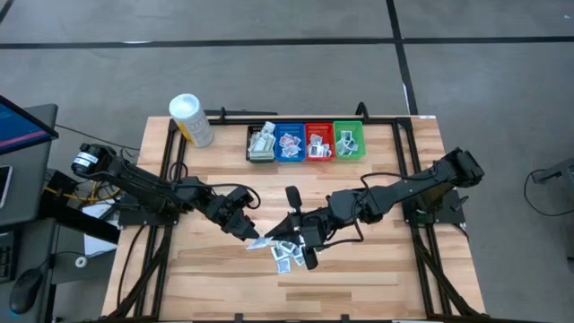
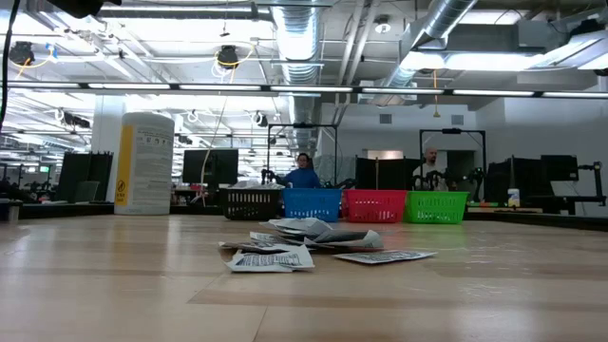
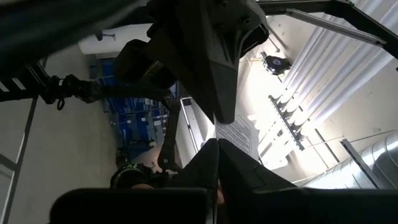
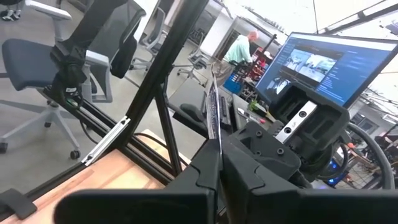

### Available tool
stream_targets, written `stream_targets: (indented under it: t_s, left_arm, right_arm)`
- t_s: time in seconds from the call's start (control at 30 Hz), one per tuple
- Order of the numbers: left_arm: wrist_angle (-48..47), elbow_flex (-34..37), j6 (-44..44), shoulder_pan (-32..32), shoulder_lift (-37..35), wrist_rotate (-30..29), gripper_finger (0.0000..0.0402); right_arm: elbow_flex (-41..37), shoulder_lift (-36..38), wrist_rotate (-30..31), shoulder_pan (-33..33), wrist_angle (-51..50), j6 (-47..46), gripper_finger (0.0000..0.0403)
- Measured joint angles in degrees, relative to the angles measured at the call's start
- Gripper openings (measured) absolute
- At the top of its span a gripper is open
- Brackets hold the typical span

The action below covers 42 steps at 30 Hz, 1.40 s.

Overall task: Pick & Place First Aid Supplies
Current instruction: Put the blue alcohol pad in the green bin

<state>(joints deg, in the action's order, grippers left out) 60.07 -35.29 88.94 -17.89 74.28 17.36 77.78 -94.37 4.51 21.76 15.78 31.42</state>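
Seen from above, 2 dark arms meet at the lower centre of the wooden counter (image 1: 377,260). The left gripper (image 1: 254,235) and the right gripper (image 1: 285,226) are both clamped on 1 packet (image 1: 263,240), which the right wrist view shows edge-on between closed fingers (image 4: 205,171). A loose pile of packets (image 1: 289,255) lies just below them. At the upper centre, 4 bins (image 1: 306,142) in black, blue, red and green stand in a row, a white tub (image 1: 191,119) to their left.
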Motion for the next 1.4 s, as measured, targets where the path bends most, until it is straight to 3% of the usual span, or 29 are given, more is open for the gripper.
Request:
stream_targets:
  t_s: [0.37,0.7,0.9,1.1,1.23,1.4]
  left_arm:
    - [0.0,0.0,-6.94,0.0,0.0,-2.74,0.002]
    - [2.28,0.0,-17.53,-0.24,0.0,-2.82,0.0095]
    - [4.72,0.0,-31.73,-0.24,-1.91,-2.8,0.0135]
    - [3.87,-0.01,-49.32,-0.04,-7.66,-4.58,0.0145]
    - [-2.94,-0.02,-61.62,-0.07,-12.6,-7.29,0.0145]
    - [-12.97,-0.02,-73.83,-0.04,-18.19,-14.49,0.0145]
  right_arm:
    - [0.0,-0.02,-0.1,0.2,-0.32,-0.01,0.0001]
    - [0.02,0.55,-0.04,0.39,-1.16,0.0,0.0001]
    - [0.13,3.07,1.09,0.84,-3.55,-0.01,0.0]
    - [0.13,8.23,1.49,1.34,-11.01,-6.13,0.0]
    - [0.13,12.21,1.78,1.15,-17.94,-12.28,0.0]
    - [0.13,16.5,6.51,1.03,-26.99,-21.29,0.0]
